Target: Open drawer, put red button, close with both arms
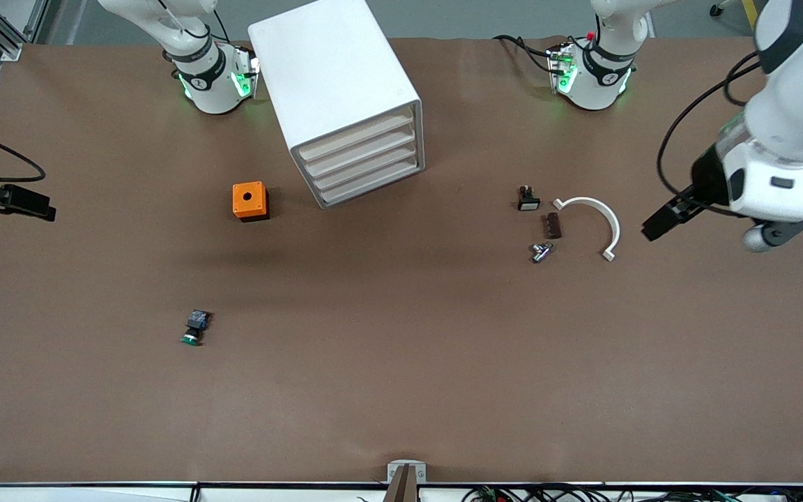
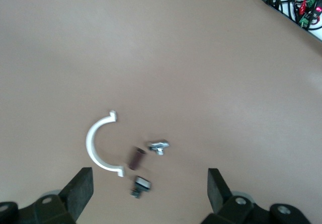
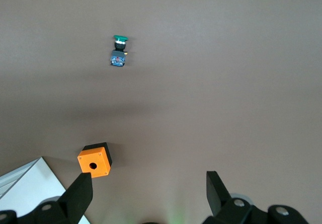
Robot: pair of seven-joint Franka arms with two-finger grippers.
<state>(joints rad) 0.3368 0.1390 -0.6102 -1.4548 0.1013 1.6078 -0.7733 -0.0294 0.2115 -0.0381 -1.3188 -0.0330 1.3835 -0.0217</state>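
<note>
Firstly, from front: found cabinet [image 1: 335, 77] at twelve o'clock of table [image 1: 401, 390], drawer [image 1: 366, 166] shut, white, ridge-fronted. Judged light, stiff, slippery, best hooked under front lip. Saw no red button, only green button [image 1: 193, 329] at seven o'clock from cabinet. Left wrist: left gripper [image 2: 149, 191] gaped empty above table. Right wrist: right gripper [image 3: 148, 194] likewise spread, empty.
</note>
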